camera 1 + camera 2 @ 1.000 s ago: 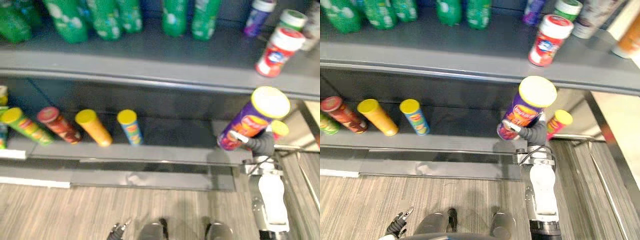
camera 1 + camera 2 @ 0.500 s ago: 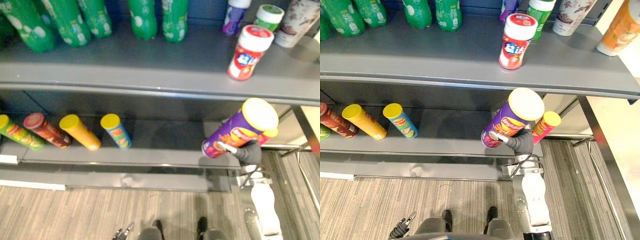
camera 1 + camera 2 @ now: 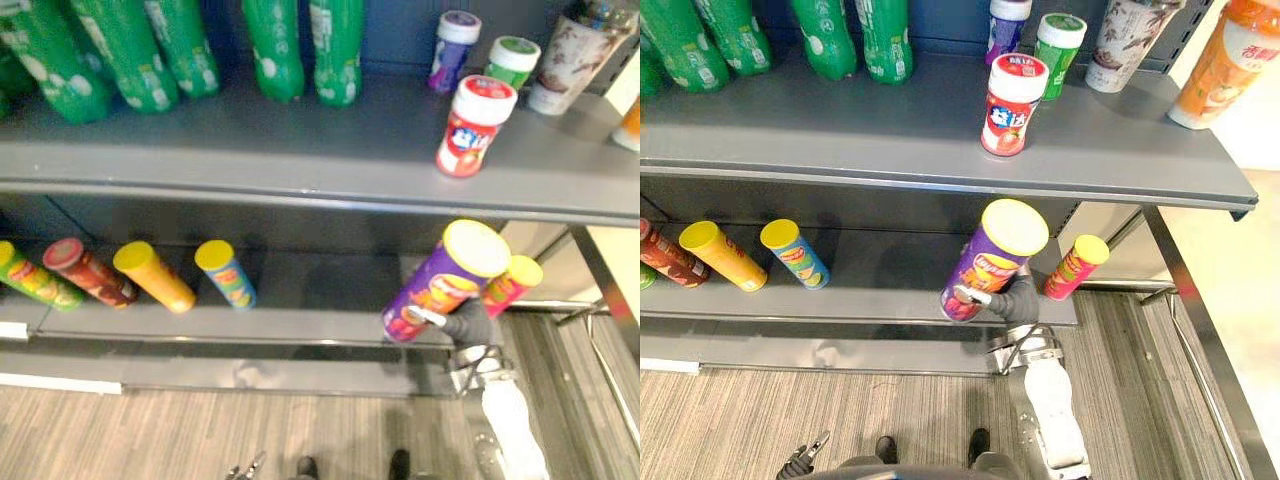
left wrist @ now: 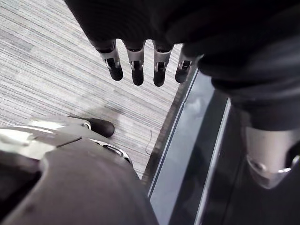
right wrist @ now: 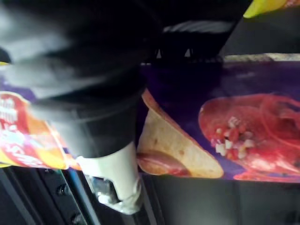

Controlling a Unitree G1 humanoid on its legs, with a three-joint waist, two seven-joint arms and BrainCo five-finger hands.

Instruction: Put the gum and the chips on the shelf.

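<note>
My right hand (image 3: 1012, 300) is shut on a purple chips can (image 3: 992, 260) with a yellow lid, held tilted at the front edge of the lower shelf (image 3: 880, 310). The can (image 5: 225, 122) fills the right wrist view, with the thumb (image 5: 112, 178) across it. A red gum jar (image 3: 1009, 104) with a white lid stands on the upper shelf (image 3: 840, 130). My left hand (image 4: 140, 65) hangs low over the floor with its fingers straight.
Yellow, blue and red chips cans (image 3: 790, 252) stand on the lower shelf at the left, a pink one (image 3: 1075, 267) at the right. Green bottles (image 3: 880, 35), small jars (image 3: 1058, 42) and cups stand along the back of the upper shelf.
The camera has tilted, so the shelves sit lower in the picture. My right hand with the purple can has moved a little left and down toward the lower shelf's front edge.
</note>
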